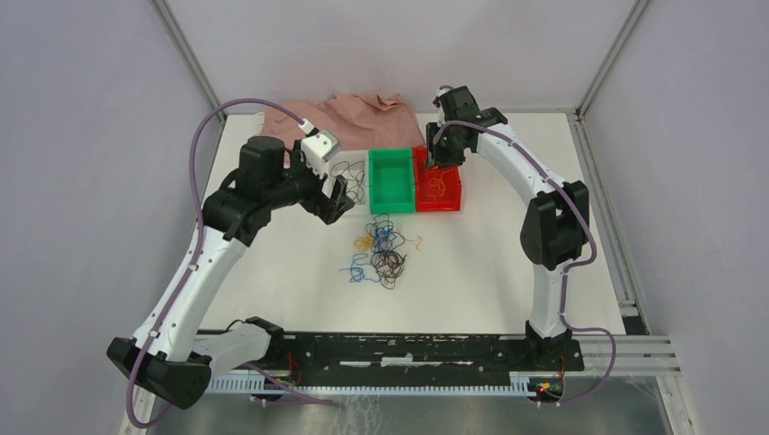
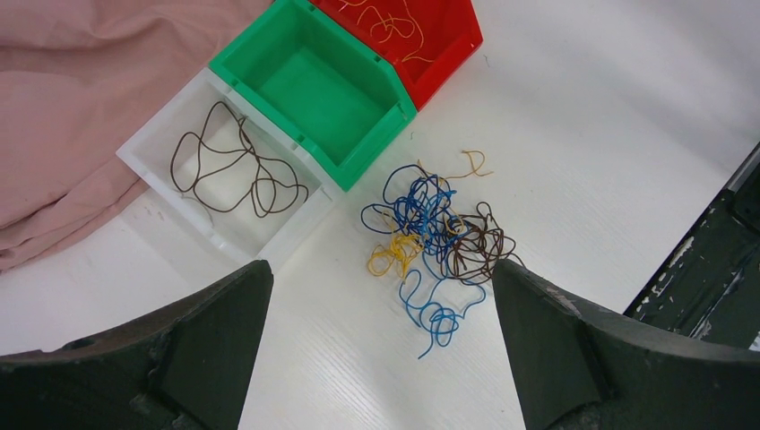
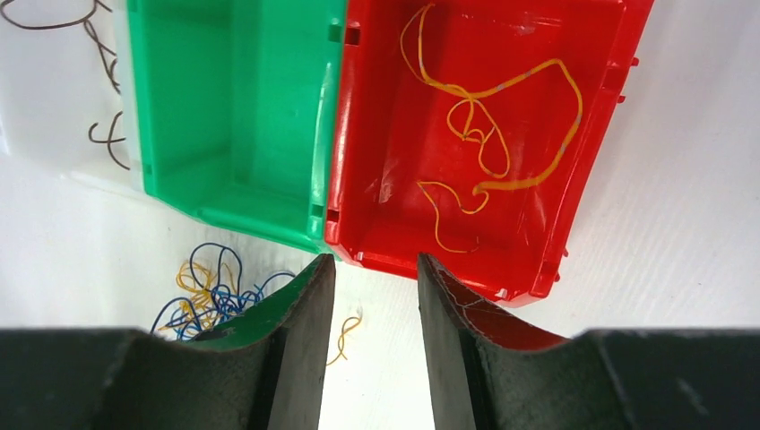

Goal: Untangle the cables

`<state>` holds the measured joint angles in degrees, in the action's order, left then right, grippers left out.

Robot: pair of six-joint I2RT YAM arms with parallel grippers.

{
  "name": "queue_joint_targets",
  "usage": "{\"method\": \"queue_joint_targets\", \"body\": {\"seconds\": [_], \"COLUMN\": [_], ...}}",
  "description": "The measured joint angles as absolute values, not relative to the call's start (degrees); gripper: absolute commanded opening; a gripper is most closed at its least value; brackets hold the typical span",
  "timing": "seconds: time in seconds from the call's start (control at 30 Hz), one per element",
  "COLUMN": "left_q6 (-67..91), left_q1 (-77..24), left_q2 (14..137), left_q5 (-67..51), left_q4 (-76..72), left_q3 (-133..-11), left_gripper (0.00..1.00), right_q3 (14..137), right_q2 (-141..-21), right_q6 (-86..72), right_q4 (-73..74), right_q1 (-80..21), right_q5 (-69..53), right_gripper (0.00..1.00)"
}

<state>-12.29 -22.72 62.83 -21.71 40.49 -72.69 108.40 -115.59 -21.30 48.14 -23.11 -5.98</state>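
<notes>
Since strands appear sorted by colour, 3 bins are set side by side on bench (image 1: 490, 272): clear bin (image 2: 233, 235) holds brown strand (image 2: 237, 166), green bin (image 3: 224, 116) bare, red bin (image 3: 602, 161) holds yellow-orange strands (image 3: 484, 134). Unsorted cables (image 2: 435, 237) lie knotted on bench just in front of bins, with blue, yellow and brown mixed. Right hand (image 3: 372, 264) is hung over red bin's back left part, jaws parted narrowly, nothing gripped; judged heading for a pick. Left hand (image 2: 381, 278) is spread wide, nothing held, poised high by clear bin's front edge, angled toward tangle; judged readied for next pick. Green bin is likely reserved for blue.
</notes>
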Motion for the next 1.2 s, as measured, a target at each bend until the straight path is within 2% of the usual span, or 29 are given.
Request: {"method": "queue_joint_targets", "body": {"seconds": [0.33,0.47,0.67,0.83,0.9,1.07,1.2], "left_q6": [-12.75,-13.32,-13.45,-13.85,-14.04,-14.22,-14.24], "left_q1": [-22.59,-22.59,-22.46,-21.87,-21.71,-21.56,-21.56], "left_q2": [61.76,61.45,61.49,62.11,62.39,62.72,62.72], "left_q5": [-21.67,-21.69,-22.17,-23.18,-23.33,-24.29,-24.67], "left_q4": [40.64,40.62,40.82,41.10,41.30,42.41,43.13], "left_q3": [-72.69,-72.55,-70.65,-69.17,-68.69,-68.12,-68.12], "left_gripper": [0.99,0.99,0.99,0.99,0.99,0.99,0.99], "right_q3": [109.49,108.01,89.80,75.99,72.51,65.41,64.34], "right_q2": [-123.22,-122.85,-111.53,-93.03,-90.45,-93.12,-98.59], "right_q6": [-24.23,-24.10,-22.41,-21.78,-21.69,-21.71,-21.06], "right_q4": [47.90,46.11,37.21,29.89,27.59,23.77,23.42], "right_q1": [-21.26,-21.91,-25.28,-34.39,-37.32,-38.54,-37.91], "right_q5": [-6.76,-5.80,-3.84,-2.70,-2.61,-2.17,-1.45], "right_gripper": [0.42,0.46,0.52,0.53,0.54,0.56,0.58]}}
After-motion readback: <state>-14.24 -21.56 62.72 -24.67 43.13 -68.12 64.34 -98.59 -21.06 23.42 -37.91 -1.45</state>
